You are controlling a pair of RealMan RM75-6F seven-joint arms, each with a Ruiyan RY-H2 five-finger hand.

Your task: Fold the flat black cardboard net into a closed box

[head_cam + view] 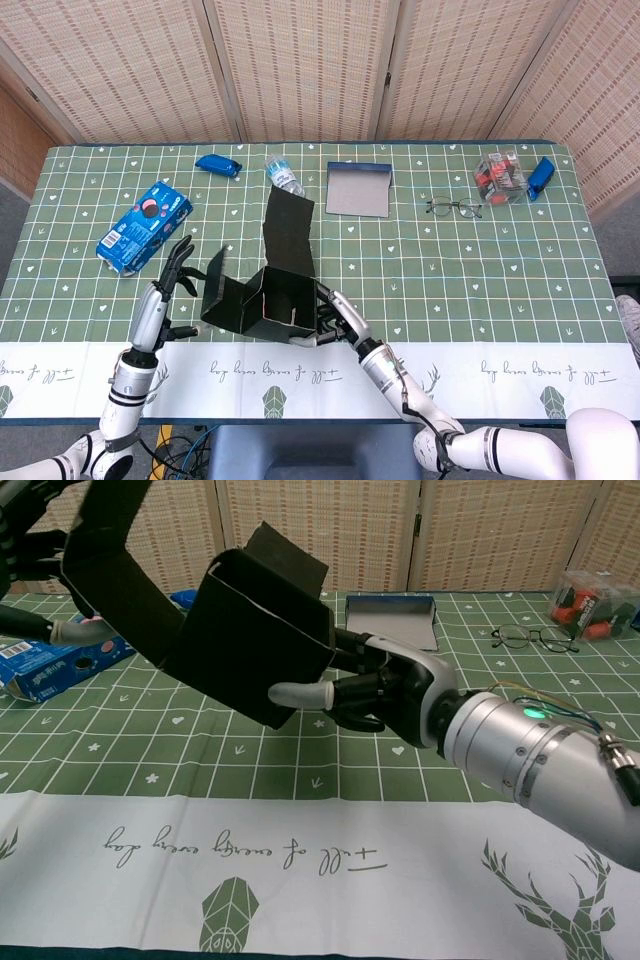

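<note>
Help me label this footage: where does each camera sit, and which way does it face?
Head view: high above the near table edge, looking down on the whole table; both forearms show, left hand and right hand at the black cardboard net.
Chest view: low at the near table edge, looking level across it; right hand and forearm take up the right of the frame.
Shared: the net, both hands, glasses, blue snack box.
</note>
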